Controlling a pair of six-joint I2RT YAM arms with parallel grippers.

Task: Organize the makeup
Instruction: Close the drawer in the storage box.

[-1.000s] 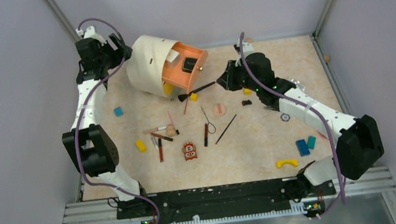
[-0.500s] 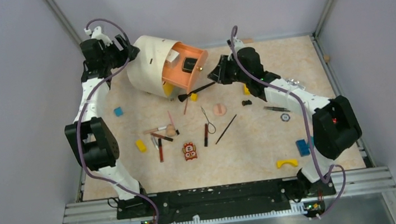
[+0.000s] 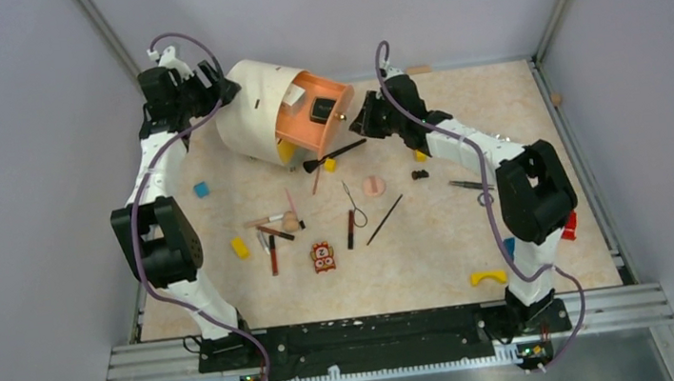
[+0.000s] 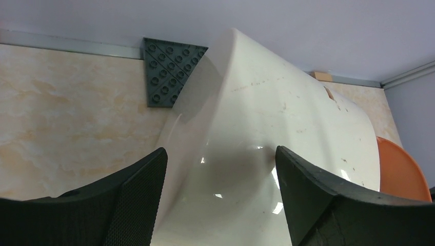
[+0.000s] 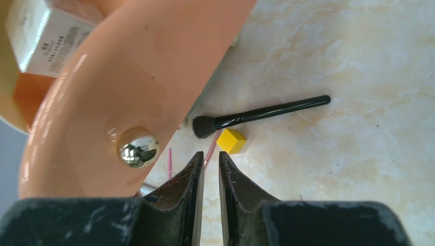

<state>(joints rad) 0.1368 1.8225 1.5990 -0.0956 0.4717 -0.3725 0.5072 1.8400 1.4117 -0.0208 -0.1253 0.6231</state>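
Observation:
The makeup lies scattered mid-table: a black brush [image 3: 337, 153], a peach puff [image 3: 372, 186], a second puff [image 3: 291, 222], a black wire-loop tool [image 3: 353, 203], a red pencil [image 3: 350, 229], a black stick [image 3: 384, 220] and a brown pencil [image 3: 275, 232]. A cream round case [image 3: 252, 104] lies on its side with an orange drawer [image 3: 310, 117] pulled out. My left gripper [image 3: 214, 89] is open, its jaws either side of the case's back wall [image 4: 267, 118]. My right gripper [image 3: 365, 118] is shut and empty, beside the drawer's metal knob [image 5: 136, 147]. The brush [image 5: 261, 114] lies just beyond it.
Yellow blocks [image 3: 240, 247] [image 3: 330, 164], a blue block [image 3: 202, 189], a patterned toy figure [image 3: 322, 256], a yellow arch [image 3: 488, 278] and tweezers [image 3: 469, 185] lie on the table. A dark grey studded plate [image 4: 169, 69] sits behind the case. Walls close three sides.
My right arm has stretched left and away, bringing its gripper up to the drawer front. My left gripper has shifted slightly toward the case.

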